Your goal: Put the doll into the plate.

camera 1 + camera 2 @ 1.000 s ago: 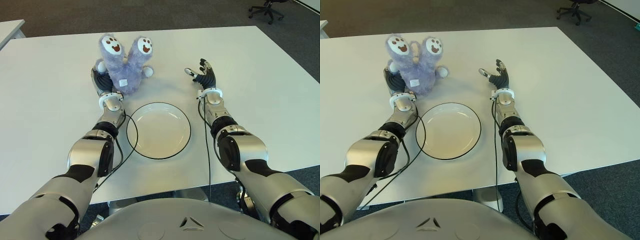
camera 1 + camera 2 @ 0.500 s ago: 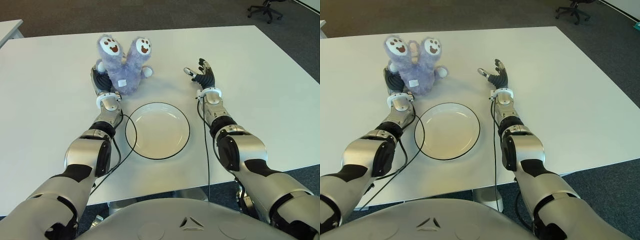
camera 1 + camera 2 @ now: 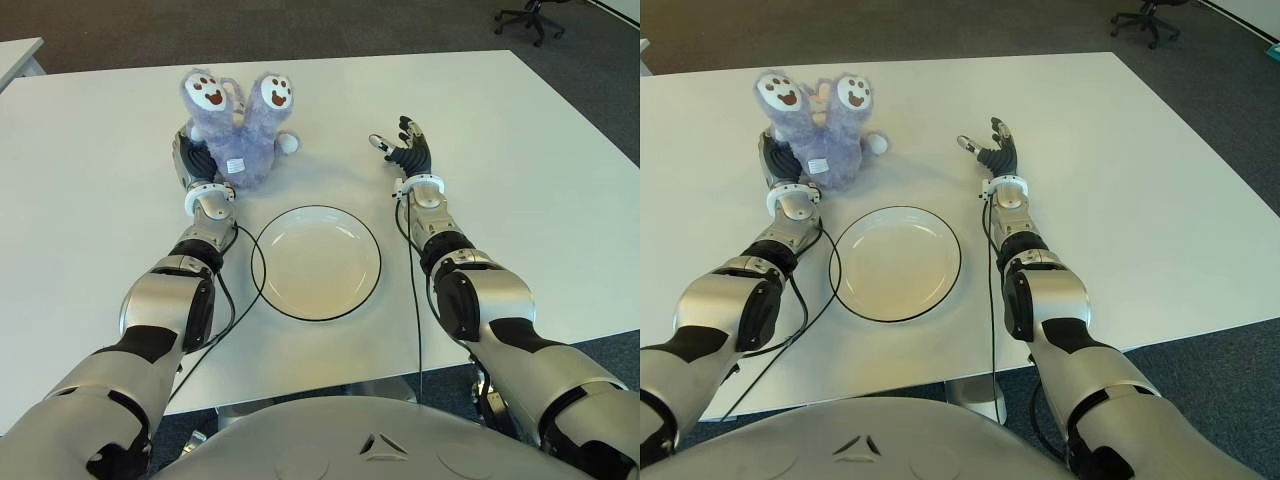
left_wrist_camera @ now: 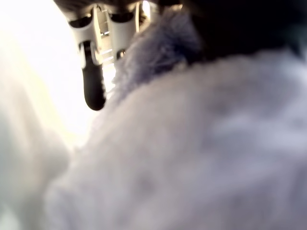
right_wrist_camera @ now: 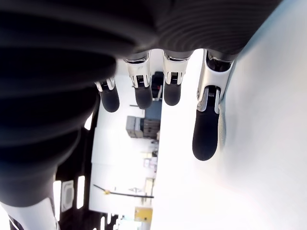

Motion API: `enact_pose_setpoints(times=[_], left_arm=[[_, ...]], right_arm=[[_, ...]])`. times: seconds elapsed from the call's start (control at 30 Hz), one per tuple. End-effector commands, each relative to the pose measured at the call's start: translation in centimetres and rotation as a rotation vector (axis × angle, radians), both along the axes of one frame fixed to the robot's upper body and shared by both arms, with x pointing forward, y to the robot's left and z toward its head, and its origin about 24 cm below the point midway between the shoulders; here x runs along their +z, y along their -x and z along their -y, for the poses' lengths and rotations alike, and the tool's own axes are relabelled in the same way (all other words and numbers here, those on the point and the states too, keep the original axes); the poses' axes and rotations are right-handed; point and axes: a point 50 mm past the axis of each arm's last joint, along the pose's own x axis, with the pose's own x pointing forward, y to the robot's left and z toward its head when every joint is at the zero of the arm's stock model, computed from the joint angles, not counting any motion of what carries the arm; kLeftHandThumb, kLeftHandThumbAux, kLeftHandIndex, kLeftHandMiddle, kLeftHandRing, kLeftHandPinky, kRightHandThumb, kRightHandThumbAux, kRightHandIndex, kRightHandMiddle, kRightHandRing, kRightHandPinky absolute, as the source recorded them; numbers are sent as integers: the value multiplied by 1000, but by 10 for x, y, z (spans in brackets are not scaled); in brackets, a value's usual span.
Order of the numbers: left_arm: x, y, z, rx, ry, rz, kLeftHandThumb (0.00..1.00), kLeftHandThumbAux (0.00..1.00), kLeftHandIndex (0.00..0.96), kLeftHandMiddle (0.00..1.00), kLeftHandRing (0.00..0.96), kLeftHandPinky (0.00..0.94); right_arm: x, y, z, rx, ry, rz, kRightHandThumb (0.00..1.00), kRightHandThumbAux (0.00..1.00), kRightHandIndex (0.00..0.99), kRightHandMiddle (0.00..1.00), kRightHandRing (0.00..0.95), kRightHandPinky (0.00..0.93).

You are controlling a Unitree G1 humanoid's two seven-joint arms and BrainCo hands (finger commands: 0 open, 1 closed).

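Observation:
The fluffy purple doll (image 3: 238,135) stands at the back left of the white table (image 3: 90,210), its two paw-print feet pointing up. My left hand (image 3: 190,165) is pressed against its lower left side and grasps it; in the left wrist view fur (image 4: 201,143) fills the picture beside one dark fingertip (image 4: 93,93). The white plate (image 3: 316,262) with a black rim lies nearer to me, right of the left forearm, with nothing in it. My right hand (image 3: 405,150) shows right of the plate, with its fingers (image 5: 206,139) spread and holding nothing.
Black cables (image 3: 412,290) run along both forearms, and the left one curves beside the plate's rim. An office chair (image 3: 535,15) stands on the floor beyond the table's far right corner. The table's right edge (image 3: 600,130) falls away to dark carpet.
The doll and my left hand have shifted to the left together, away from the plate. The right hand has stayed in place.

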Motion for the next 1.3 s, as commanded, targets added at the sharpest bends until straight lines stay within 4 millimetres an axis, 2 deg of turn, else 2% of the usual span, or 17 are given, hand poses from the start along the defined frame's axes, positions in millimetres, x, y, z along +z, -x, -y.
enact_pose_setpoints(times=[0.03,0.1,0.23,0.4,0.43,0.5,0.83,1.0,1.3], left_arm=[[4,-2,-6,34,-13,-11,845,654,435,547,692,679],[6,-3,-6,37,-9,-7,844,655,443,495,704,680],[8,-5,-7,34,-4,-5,844,655,444,492,711,678],[18,-10,-7,20,5,27,847,657,446,492,747,751],[19,-11,-7,11,6,32,850,656,441,547,753,756],[22,-13,-7,-5,7,35,852,656,434,598,765,755],[29,-18,-9,-52,27,38,848,661,420,571,726,683],[34,-20,-9,-60,26,51,845,665,410,538,743,735],[40,-23,-10,-78,-4,51,843,667,408,538,778,773]], right_arm=[[-63,35,5,-30,-20,-286,74,723,82,55,38,39],[-63,36,5,-28,-18,-286,70,720,81,55,37,40],[-63,36,6,-28,-16,-287,68,721,80,55,37,40],[-64,36,6,-30,-15,-291,72,728,79,56,37,39],[-64,36,6,-30,-15,-290,72,728,78,56,37,39],[-63,35,6,-31,-16,-290,71,727,77,55,37,41],[-63,35,6,-35,-21,-288,82,732,84,64,41,37],[-63,35,6,-33,-20,-286,81,732,85,67,43,42],[-62,35,6,-30,-18,-285,74,732,85,63,41,41]])
